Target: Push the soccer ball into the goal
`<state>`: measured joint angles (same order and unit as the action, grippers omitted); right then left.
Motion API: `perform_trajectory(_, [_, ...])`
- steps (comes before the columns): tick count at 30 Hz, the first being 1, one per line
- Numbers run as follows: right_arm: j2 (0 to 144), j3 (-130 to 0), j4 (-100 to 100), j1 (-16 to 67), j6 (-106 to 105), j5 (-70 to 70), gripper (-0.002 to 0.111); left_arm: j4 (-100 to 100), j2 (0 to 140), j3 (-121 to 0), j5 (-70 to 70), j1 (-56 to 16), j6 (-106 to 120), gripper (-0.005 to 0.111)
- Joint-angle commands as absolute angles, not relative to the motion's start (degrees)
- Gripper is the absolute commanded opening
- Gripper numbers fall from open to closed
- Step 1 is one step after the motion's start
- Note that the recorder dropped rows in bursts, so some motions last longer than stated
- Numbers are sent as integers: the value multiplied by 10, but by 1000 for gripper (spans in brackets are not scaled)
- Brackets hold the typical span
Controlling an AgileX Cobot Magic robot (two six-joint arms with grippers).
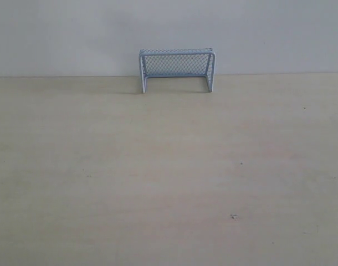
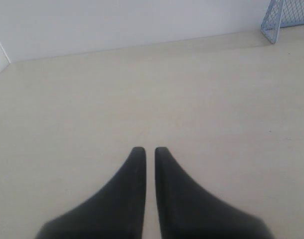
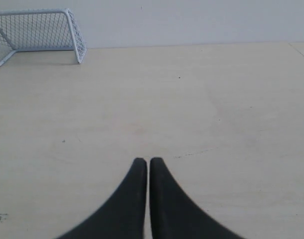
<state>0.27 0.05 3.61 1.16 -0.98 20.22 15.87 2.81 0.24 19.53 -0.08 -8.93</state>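
Note:
The goal (image 1: 177, 70), pale blue-white with fine mesh, stands at the far edge of the pale wooden table against the wall. A corner of it shows in the left wrist view (image 2: 286, 17), and most of it in the right wrist view (image 3: 38, 34). No soccer ball shows in any view. My left gripper (image 2: 150, 149) hovers over bare table, its black fingers nearly together with nothing between them. My right gripper (image 3: 146, 160) is likewise shut on nothing, well short of the goal. Neither gripper appears in the exterior view.
The table (image 1: 158, 177) runs wide and flat to a grey-white wall (image 1: 58, 33) at the back. A few small dark specks (image 1: 234, 216) mark its surface.

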Motion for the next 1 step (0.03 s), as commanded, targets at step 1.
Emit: perform_trajectory(1, [0, 0, 33, 12, -11, 196, 0, 159, 30, 0, 193, -5, -95, 6])
